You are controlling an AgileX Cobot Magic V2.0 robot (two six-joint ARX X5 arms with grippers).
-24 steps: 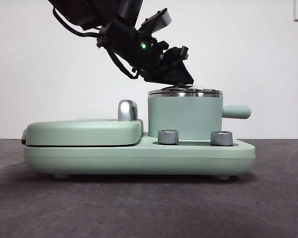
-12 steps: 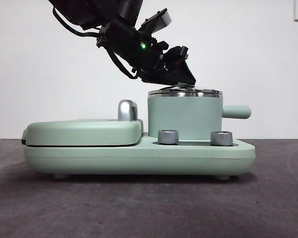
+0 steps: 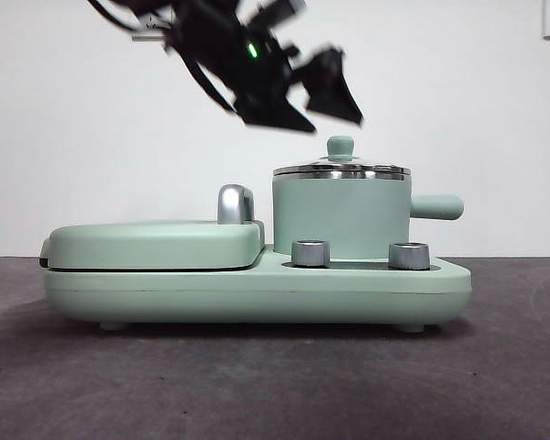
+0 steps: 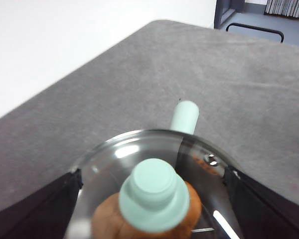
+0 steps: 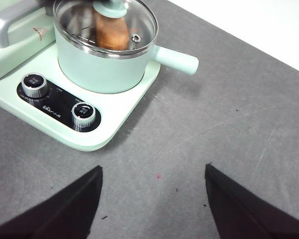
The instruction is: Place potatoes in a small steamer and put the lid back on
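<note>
Grey matte tabletop (image 5: 229, 124) before a plain white wall carries a mint-green cooking unit (image 3: 257, 284) with two steel dials (image 5: 83, 113) on its front panel and a flat griddle cover (image 3: 156, 243) beside the small steamer (image 3: 341, 220). By the look of things, the task is essentially complete: the potato (image 5: 111, 31), an orange-brown wrinkled lump, lies inside the steamer, visible through the glass of the lid (image 5: 134, 22), and the lid sits level on the steel rim with its green knob (image 3: 339, 147) upright at the centre. The steamer's stubby side handle (image 3: 437, 206) points away from the griddle. The left gripper (image 3: 298, 105) hovers above the knob, clear of it, its jaws spread wide and empty, one on either side of the lid in the left wrist view. The right gripper (image 5: 152, 199) waits over bare table near the unit, its jaws also apart and empty. What remains, apparently, is only for the arms to retire.
</note>
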